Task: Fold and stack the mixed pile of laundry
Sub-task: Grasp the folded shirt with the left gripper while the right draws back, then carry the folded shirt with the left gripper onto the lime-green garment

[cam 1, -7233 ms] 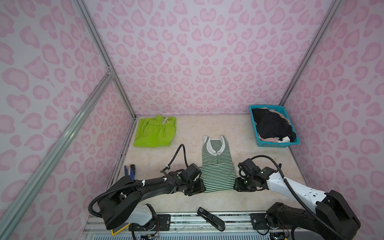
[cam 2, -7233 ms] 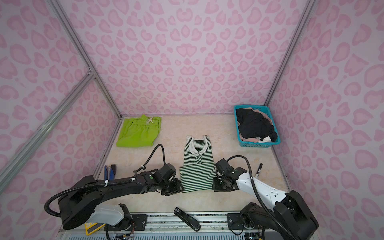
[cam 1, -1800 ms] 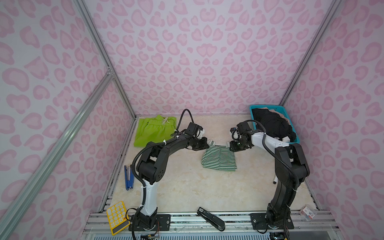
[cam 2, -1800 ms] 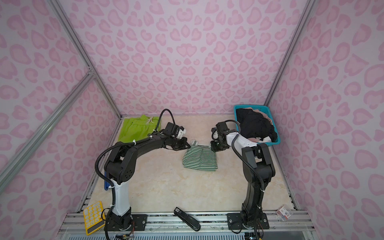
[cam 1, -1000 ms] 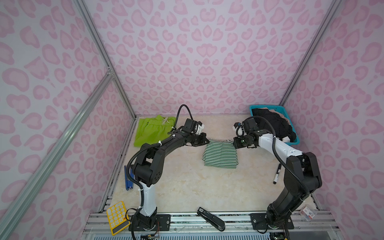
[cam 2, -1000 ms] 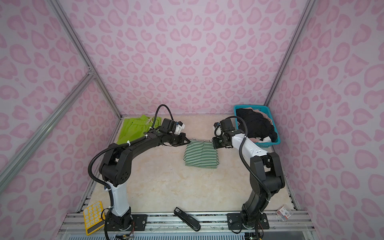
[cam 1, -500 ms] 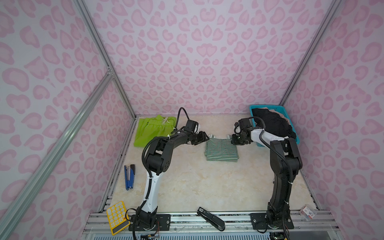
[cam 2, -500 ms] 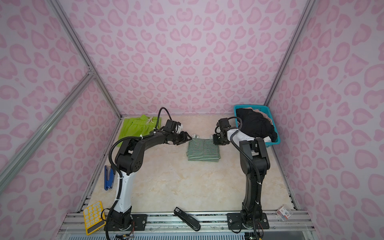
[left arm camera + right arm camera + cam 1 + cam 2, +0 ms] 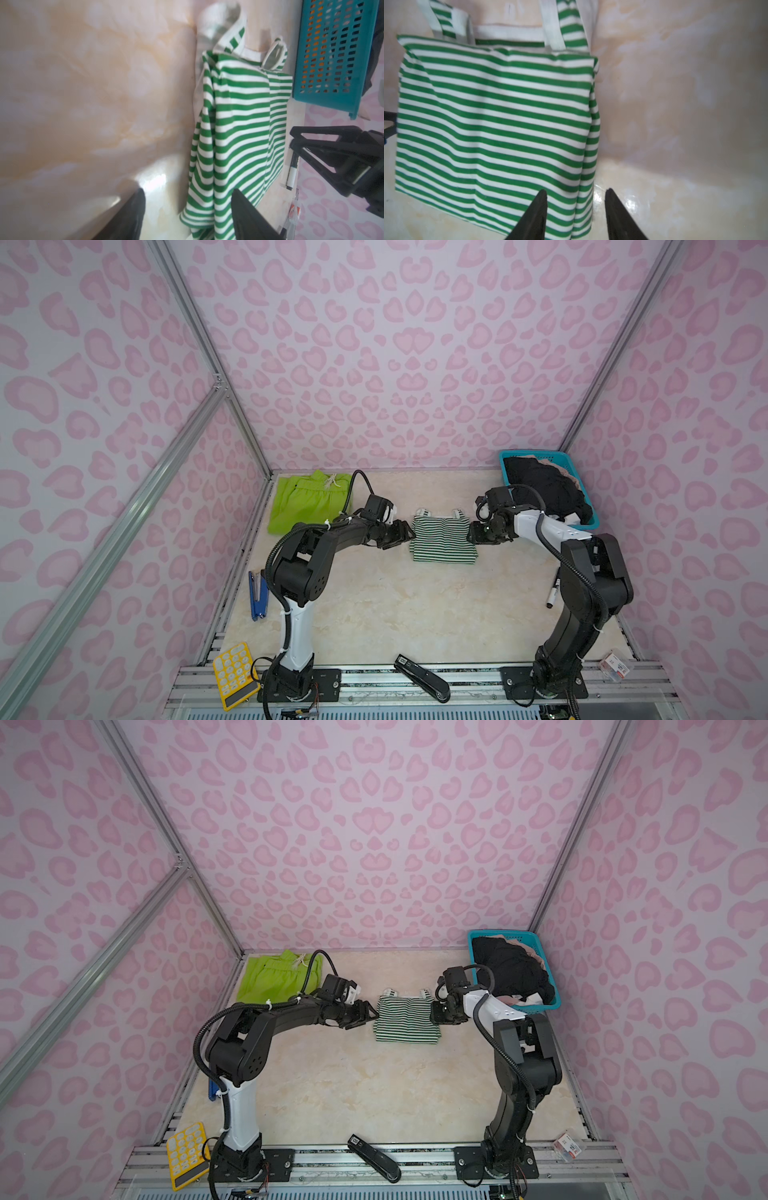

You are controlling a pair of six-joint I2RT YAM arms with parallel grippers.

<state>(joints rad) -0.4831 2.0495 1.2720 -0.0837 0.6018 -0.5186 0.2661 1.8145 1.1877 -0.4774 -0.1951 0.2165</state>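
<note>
The green-and-white striped top (image 9: 442,541) (image 9: 406,1021) lies folded flat mid-table, straps toward the back wall. My left gripper (image 9: 405,533) (image 9: 368,1016) sits at its left edge, open; in the left wrist view the gripper (image 9: 187,191) straddles a corner of the top (image 9: 239,124) without pinching it. My right gripper (image 9: 473,531) (image 9: 434,1013) is at the right edge, open; in the right wrist view it (image 9: 576,191) spans the folded edge of the top (image 9: 492,116). Lime-green shorts (image 9: 307,499) lie flat at the back left. Black clothes (image 9: 544,489) and beige-pink clothes (image 9: 557,466) fill the basket.
The teal lattice basket (image 9: 536,455) (image 9: 332,52) stands at the back right, close behind my right arm. A marker (image 9: 552,593) lies at the right edge and a blue tool (image 9: 257,593) at the left. Along the front rail lie a yellow calculator (image 9: 235,674), a black stapler (image 9: 422,676) and a small box (image 9: 615,668).
Both grippers were shut on the striped top a second ago; they have opened and let it go. The top now rests folded on the table, slightly farther back.
</note>
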